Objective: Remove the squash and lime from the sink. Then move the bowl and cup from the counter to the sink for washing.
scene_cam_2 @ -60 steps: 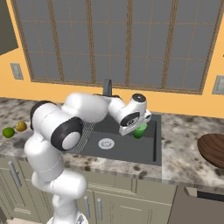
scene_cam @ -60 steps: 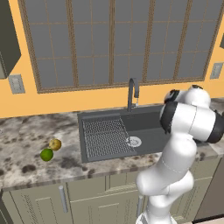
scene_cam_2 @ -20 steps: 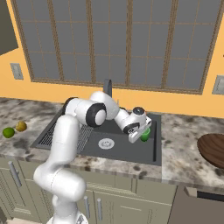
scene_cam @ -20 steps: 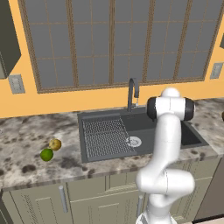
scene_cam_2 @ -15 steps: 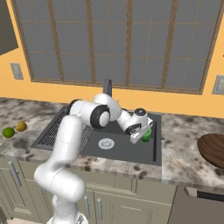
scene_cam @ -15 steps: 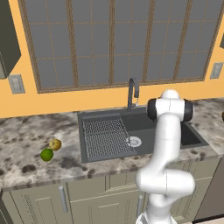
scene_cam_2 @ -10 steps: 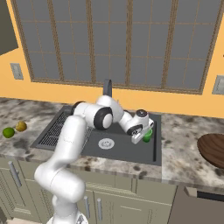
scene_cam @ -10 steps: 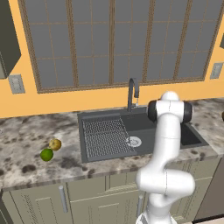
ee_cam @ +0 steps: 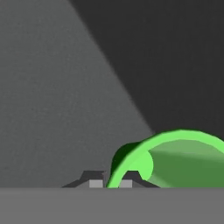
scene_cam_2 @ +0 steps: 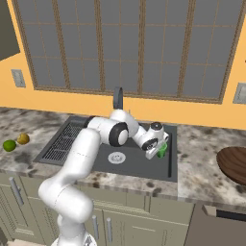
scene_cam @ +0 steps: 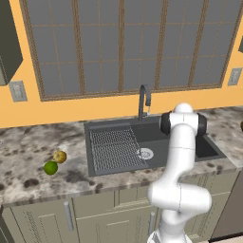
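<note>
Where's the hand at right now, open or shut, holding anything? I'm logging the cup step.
Hand: shut on the rim of the cup, down inside the sink.

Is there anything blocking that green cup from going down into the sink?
Nothing visible does. The gripper is shut on the rim of the green cup, low inside the right part of the sink. The dark basin floor beneath it looks bare.
</note>
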